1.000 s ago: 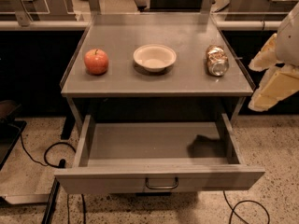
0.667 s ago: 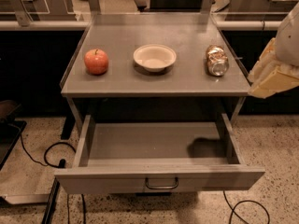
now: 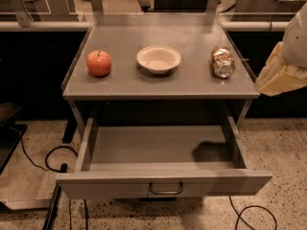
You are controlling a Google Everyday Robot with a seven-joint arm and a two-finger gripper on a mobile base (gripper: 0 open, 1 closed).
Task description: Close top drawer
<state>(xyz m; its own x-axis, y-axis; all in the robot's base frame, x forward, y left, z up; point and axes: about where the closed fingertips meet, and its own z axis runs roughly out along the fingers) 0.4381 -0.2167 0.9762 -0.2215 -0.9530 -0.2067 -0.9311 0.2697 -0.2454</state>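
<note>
The top drawer [image 3: 163, 188] stands pulled wide open under the table [image 3: 158, 87], while our gripper [image 3: 283, 75], now clenched, hangs far right near the can [image 3: 222, 61], so a push from there may catch one corner and jam it.

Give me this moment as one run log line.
top drawer: pulled out, not closed | hand: at right edge beside tabletop, not touching drawer | tabletop: apple, bowl, can
</note>
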